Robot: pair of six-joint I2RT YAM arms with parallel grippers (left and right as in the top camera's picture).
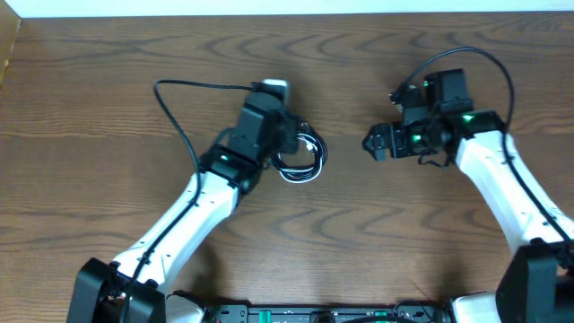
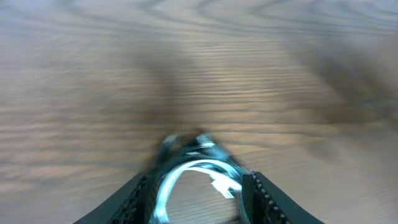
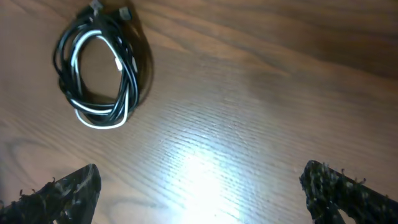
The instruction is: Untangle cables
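Note:
The cables are one small coil of black and white cord (image 1: 305,167) lying on the wooden table near the middle. My left gripper (image 1: 299,144) is open high above the coil. In the blurred left wrist view the coil (image 2: 186,171) shows between my two spread fingers (image 2: 199,190); they do not touch it. My right gripper (image 1: 369,144) is open and empty, to the right of the coil with bare wood between. In the right wrist view the coil (image 3: 99,74) lies flat at upper left, plug ends at its top, far ahead of my open fingers (image 3: 199,186).
The left arm's thick black wire (image 1: 179,117) loops over the table behind and left of the arm. A white strip (image 1: 287,7) runs beyond the table's far edge. Bright glare lies on the wood (image 3: 205,174) between the right fingers.

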